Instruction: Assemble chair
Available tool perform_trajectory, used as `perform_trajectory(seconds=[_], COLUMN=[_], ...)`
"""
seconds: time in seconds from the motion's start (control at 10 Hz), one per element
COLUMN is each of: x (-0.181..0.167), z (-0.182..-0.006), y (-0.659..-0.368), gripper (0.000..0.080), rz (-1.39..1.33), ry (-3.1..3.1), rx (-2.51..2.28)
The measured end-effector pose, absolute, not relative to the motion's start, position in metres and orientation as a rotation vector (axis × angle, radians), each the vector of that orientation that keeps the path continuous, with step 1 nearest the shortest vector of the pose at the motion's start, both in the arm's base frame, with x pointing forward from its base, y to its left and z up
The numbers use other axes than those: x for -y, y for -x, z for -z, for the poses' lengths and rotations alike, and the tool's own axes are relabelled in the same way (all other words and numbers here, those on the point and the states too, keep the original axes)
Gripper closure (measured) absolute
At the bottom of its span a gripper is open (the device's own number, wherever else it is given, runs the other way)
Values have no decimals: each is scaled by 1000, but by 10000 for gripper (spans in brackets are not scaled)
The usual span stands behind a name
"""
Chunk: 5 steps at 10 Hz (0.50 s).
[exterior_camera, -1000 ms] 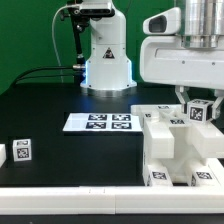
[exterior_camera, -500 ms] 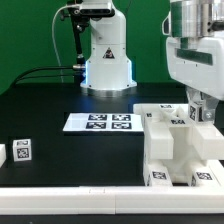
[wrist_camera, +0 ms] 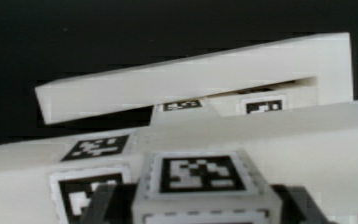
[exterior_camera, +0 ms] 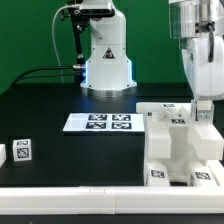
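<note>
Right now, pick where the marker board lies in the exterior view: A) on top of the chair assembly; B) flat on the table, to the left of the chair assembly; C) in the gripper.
B: the marker board lies flat on the black table, apart from the chair assembly.

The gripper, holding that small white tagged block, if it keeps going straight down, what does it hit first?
Probably the white blocky chair assembly directly beneath the gripper and its small white tagged block; how far apart they are is unclear.

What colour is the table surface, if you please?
Black table surface, clearest in the exterior view.
</note>
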<state>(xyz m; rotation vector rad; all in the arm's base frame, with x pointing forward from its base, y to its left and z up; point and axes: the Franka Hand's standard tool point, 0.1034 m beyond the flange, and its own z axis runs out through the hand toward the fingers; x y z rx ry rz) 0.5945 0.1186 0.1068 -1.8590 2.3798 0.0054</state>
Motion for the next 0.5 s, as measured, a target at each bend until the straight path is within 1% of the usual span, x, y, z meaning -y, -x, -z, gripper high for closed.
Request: perform_trajectory(seconds=[0.2, 0.3, 0.4, 0.5], x=[-118, -118, -118, -118], z=[-106, -105, -105, -107], y=[-594, -594, -594, -594], gripper=[535, 376, 245, 245], rz=[-5, -5, -6, -3], ry=[1884, 1884, 1885, 1908], rx=[-2363, -2364, -2364, -2341])
